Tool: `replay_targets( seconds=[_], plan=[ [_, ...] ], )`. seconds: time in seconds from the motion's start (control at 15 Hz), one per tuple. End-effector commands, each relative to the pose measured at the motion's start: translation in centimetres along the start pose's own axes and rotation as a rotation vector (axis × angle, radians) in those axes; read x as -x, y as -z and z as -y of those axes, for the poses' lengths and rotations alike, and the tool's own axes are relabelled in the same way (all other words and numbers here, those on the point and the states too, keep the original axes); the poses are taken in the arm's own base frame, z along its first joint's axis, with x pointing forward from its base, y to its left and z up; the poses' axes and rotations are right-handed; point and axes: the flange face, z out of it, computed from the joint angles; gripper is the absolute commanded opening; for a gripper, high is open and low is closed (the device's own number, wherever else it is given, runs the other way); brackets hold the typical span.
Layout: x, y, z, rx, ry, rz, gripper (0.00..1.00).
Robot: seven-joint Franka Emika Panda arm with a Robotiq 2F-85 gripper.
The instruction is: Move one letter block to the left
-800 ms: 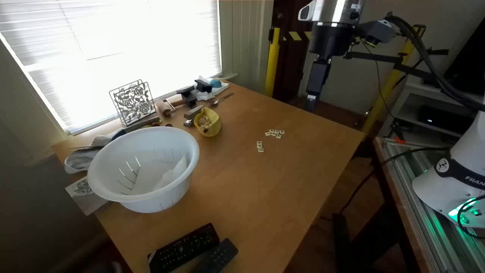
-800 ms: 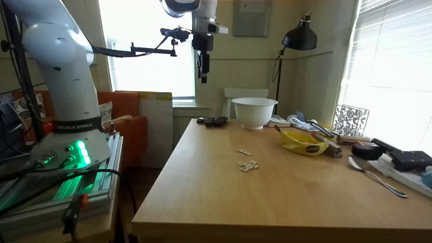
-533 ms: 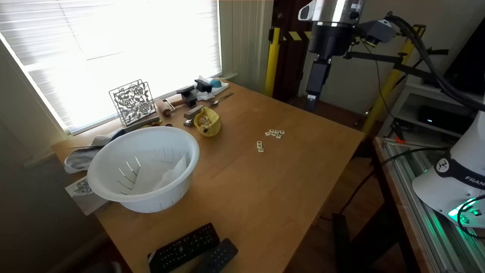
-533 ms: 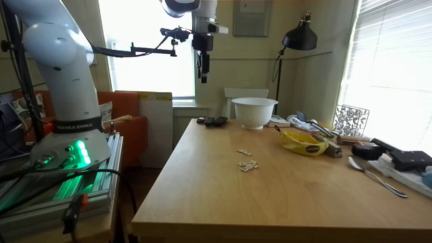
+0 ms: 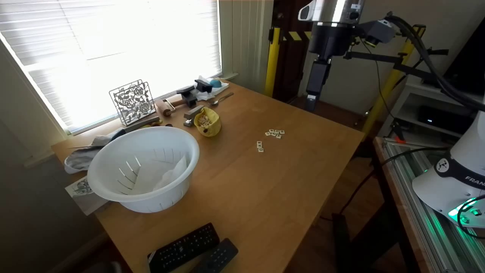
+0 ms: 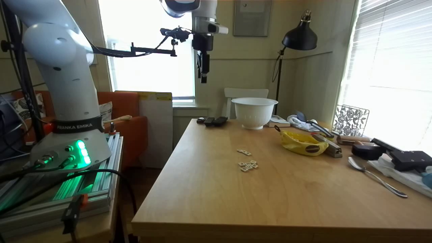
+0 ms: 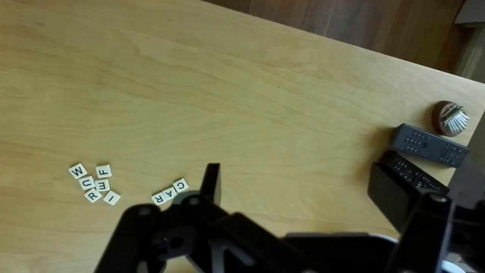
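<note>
Several cream-white letter blocks lie flat on the wooden table. In the wrist view a slanted row holds C (image 7: 180,185), A (image 7: 169,193) and R (image 7: 159,198). Left of it is a loose cluster with W (image 7: 77,171), U (image 7: 87,182), F (image 7: 103,171), E (image 7: 102,185), another R (image 7: 93,195) and I (image 7: 111,197). The row (image 5: 260,146) and the cluster (image 5: 274,133) show in both exterior views, as row (image 6: 244,152) and cluster (image 6: 248,165). My gripper (image 7: 301,185) is open and empty, high above the table, its fingers wide apart. It shows in both exterior views (image 5: 310,102) (image 6: 202,77).
A large white bowl (image 5: 151,131) stands on the table near two dark remotes (image 5: 185,246) (image 5: 218,256). A yellow banana-shaped pouch (image 6: 302,144) holds pale pieces. A spoon (image 6: 376,177), a metal rack (image 5: 132,102) and black tools (image 6: 410,158) lie along the window side.
</note>
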Motion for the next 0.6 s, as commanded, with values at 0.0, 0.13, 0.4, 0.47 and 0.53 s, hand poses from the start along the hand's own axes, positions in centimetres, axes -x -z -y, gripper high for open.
replay_targets(
  seconds=[0.0, 0.13, 0.4, 0.47, 0.53],
  plan=[
    [-0.1, -1.6, -0.7, 0.040, -0.038, -0.012, 1.00],
    [-0.5, -3.4, -2.1, 0.066, -0.080, -0.023, 1.00],
    [-1.2, -7.0, -5.6, 0.070, -0.138, -0.072, 1.00],
    [-1.4, -8.0, -6.4, 0.075, -0.149, -0.082, 1.00],
    [-1.7, -8.8, -7.1, 0.082, -0.162, -0.093, 1.00]
  ],
)
